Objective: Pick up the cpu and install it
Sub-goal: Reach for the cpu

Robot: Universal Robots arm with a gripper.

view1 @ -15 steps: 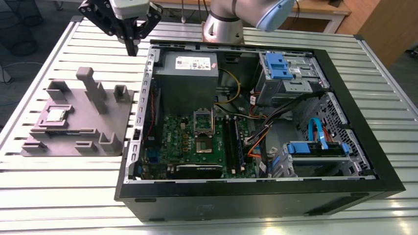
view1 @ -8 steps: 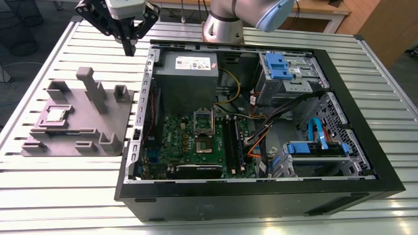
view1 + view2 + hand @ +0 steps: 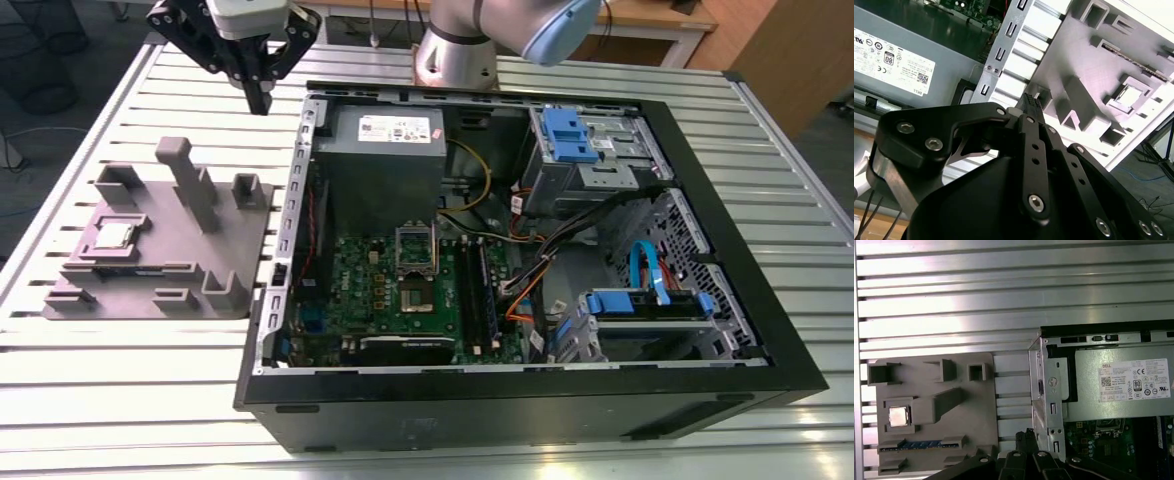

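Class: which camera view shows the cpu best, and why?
The first wrist view: it looks squarely down on the cpu, unobstructed. The exterior view shows it small; the second wrist view, at a slant.

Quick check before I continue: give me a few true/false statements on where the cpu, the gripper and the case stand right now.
1. The cpu lies in a recess of the grey fixture. True.
2. The gripper holds the cpu. False: it is shut on nothing, up above the table.
3. The computer case lies open with its motherboard exposed. True.
4. The fixture stands at the exterior view's right of the case. False: it stands at the left.
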